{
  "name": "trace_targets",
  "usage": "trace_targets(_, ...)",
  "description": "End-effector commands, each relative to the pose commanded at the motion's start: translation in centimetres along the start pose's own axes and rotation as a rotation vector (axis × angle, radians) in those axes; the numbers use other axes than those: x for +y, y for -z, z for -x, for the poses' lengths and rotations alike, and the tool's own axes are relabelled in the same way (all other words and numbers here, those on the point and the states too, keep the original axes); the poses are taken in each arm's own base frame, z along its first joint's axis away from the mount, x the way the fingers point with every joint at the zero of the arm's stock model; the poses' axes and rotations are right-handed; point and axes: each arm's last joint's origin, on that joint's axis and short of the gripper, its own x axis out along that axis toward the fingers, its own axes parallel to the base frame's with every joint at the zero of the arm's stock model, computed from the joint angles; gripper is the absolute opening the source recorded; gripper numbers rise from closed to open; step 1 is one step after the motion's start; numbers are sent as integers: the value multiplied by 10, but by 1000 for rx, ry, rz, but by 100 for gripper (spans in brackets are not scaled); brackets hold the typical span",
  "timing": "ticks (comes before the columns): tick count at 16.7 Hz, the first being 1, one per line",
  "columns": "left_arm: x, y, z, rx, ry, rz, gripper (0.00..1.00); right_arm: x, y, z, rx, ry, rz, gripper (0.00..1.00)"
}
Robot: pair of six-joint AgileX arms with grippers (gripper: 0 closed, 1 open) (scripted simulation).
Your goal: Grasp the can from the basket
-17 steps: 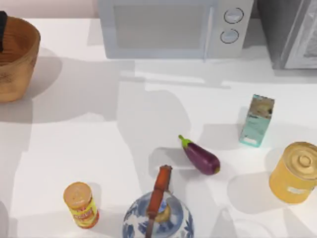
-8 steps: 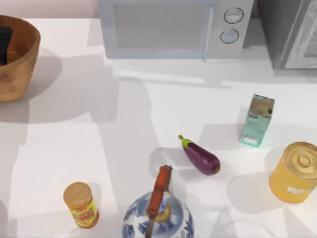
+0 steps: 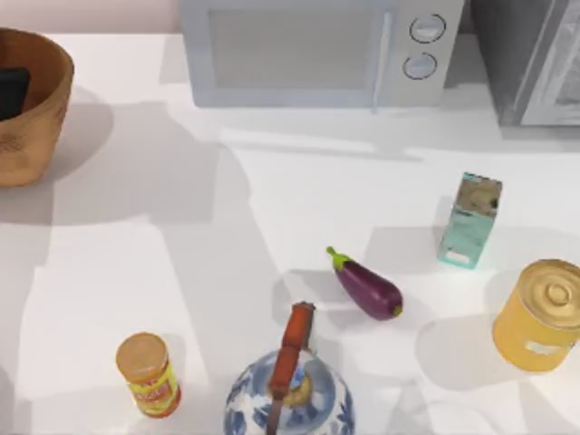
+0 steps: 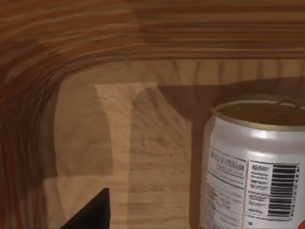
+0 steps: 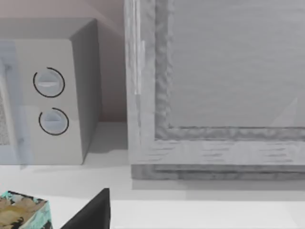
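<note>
Wooden basket (image 3: 36, 109) sits upper left of your top view, with your left gripper (image 3: 11, 92) down inside it. Silver can (image 4: 255, 164) stands upright on the basket floor, just beside one finger (image 4: 93, 212) (grip state: can't tell).

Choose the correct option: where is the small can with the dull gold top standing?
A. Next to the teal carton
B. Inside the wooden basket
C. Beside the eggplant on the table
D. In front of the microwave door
B: the left wrist view shows the can upright on the basket floor, with the curved wooden wall behind it.
</note>
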Motion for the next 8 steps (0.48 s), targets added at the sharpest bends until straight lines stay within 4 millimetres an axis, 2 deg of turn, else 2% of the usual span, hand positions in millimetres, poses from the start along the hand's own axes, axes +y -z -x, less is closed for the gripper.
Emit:
trace_targets(3, 1, 1, -22, 0, 0, 0, 100, 0, 0, 0, 0, 0, 0, 100)
trace_targets(7, 1, 1, -24, 1, 0, 0, 100, 0, 0, 0, 0, 0, 0, 100)
trace_targets(8, 1, 1, -24, 1, 0, 0, 92, 0, 0, 0, 0, 0, 0, 100)
